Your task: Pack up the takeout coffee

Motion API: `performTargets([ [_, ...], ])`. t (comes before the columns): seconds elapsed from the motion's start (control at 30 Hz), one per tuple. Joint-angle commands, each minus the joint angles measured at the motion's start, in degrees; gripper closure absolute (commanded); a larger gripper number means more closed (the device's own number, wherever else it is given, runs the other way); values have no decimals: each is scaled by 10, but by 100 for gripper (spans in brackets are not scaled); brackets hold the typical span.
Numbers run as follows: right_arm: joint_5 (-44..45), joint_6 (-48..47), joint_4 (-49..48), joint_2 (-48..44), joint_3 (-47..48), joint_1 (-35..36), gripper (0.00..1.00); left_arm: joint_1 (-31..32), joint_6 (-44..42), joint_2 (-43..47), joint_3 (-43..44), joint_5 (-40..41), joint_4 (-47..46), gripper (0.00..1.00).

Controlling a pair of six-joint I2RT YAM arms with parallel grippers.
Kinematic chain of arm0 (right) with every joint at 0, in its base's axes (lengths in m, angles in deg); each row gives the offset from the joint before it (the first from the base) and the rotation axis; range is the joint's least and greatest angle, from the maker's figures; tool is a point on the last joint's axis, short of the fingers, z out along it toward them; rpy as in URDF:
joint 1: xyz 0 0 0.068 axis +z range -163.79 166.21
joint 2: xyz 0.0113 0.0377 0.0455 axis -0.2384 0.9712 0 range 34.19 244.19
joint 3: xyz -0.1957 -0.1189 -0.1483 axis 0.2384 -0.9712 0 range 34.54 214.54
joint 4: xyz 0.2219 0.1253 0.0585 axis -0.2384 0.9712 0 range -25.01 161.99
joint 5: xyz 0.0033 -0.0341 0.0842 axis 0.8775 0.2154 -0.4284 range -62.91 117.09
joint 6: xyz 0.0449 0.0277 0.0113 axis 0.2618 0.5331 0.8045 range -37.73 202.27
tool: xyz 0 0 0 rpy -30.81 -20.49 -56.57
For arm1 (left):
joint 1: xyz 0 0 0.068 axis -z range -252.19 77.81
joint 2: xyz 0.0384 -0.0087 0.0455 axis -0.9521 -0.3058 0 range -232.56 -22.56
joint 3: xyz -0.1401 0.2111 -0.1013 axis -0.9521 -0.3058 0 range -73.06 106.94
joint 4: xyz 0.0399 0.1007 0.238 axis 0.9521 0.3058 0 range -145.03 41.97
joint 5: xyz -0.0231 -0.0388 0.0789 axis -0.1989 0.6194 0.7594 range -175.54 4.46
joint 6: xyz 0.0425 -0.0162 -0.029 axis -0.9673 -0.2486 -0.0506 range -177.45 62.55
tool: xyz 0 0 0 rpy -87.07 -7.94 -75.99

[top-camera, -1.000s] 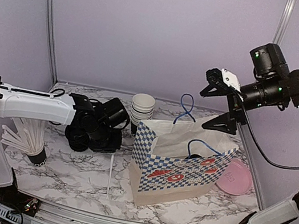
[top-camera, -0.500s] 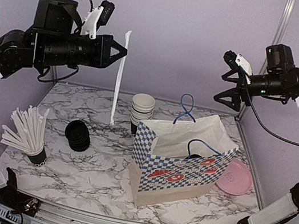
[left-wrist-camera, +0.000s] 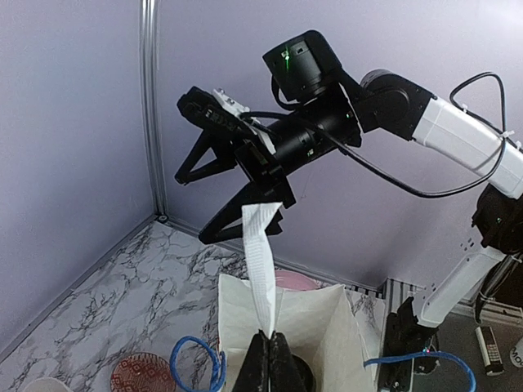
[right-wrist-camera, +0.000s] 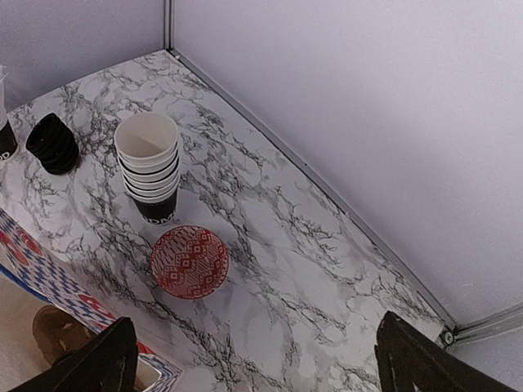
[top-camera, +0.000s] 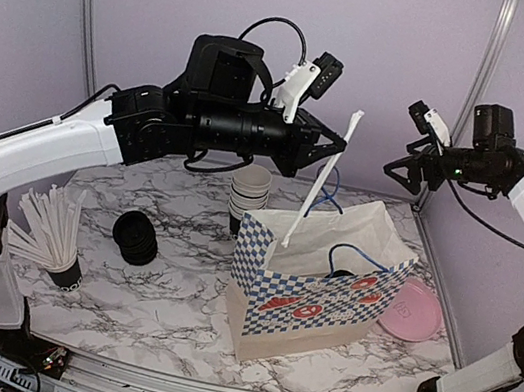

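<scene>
Takeout coffee [left-wrist-camera: 301,374], as far as I can make out, is the dark round-topped shape low inside the blue-and-white checked paper bag [top-camera: 314,302], mostly hidden by the bag's walls and my own fingers. My left pincer [top-camera: 338,146] hangs above the bag's open mouth, clenched on the upper part of a white paper-wrapped straw [top-camera: 315,197]. The straw tilts, and its lower end dips past the bag's rear rim on the left side. My right pincer [top-camera: 409,141] is released, jaws spread wide with nothing between them, high above and behind the bag's right rear corner, well apart from the straw. The bag's mouth gapes, with free room across its middle. A stack of white-rimmed black paper cups [top-camera: 249,190] stands just beside the bag's left rear corner. Farther left are a stack of black lids [top-camera: 136,237] and a black cup of wrapped straws [top-camera: 45,237]. A pink round lid [top-camera: 412,310] lies just beside the bag's right side. Bare marble tabletop [top-camera: 140,312] runs along the bag's front edge.
</scene>
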Motion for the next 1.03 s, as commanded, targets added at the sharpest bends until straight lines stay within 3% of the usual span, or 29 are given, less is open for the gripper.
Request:
performTargets([
  [0.0, 2, 42, -52, -21, -8, 0, 1, 0, -18, -19, 19, -44, -53, 100],
  [0.27, 32, 66, -62, -7, 11, -2, 1, 3, -8, -35, -34, -55, -44, 100],
  [0.3, 42, 77, -73, -5, 13, -3, 1, 3, -8, -34, -44, -60, -37, 95],
  [0.4, 69, 127, -107, -5, 10, -5, 1, 3, -16, -39, -42, -67, 5, 57],
  [0.47, 46, 129, -112, -3, 12, -5, 1, 3, -26, -41, -31, -50, 37, 38],
  [0.53, 33, 137, -119, -1, 13, -5, 1, 3, -49, -37, -15, -18, 66, 23],
  [0.67, 61, 159, -136, -12, 21, -5, 1, 0, -79, 4, -20, 76, 83, 3],
  [0.83, 157, 209, -191, -42, 20, -6, 1, -24, -53, 69, -61, 271, 88, 1],
  [1.0, 223, 215, -208, -53, 32, -6, 1, -94, 21, 133, -105, 393, 111, 1],
])
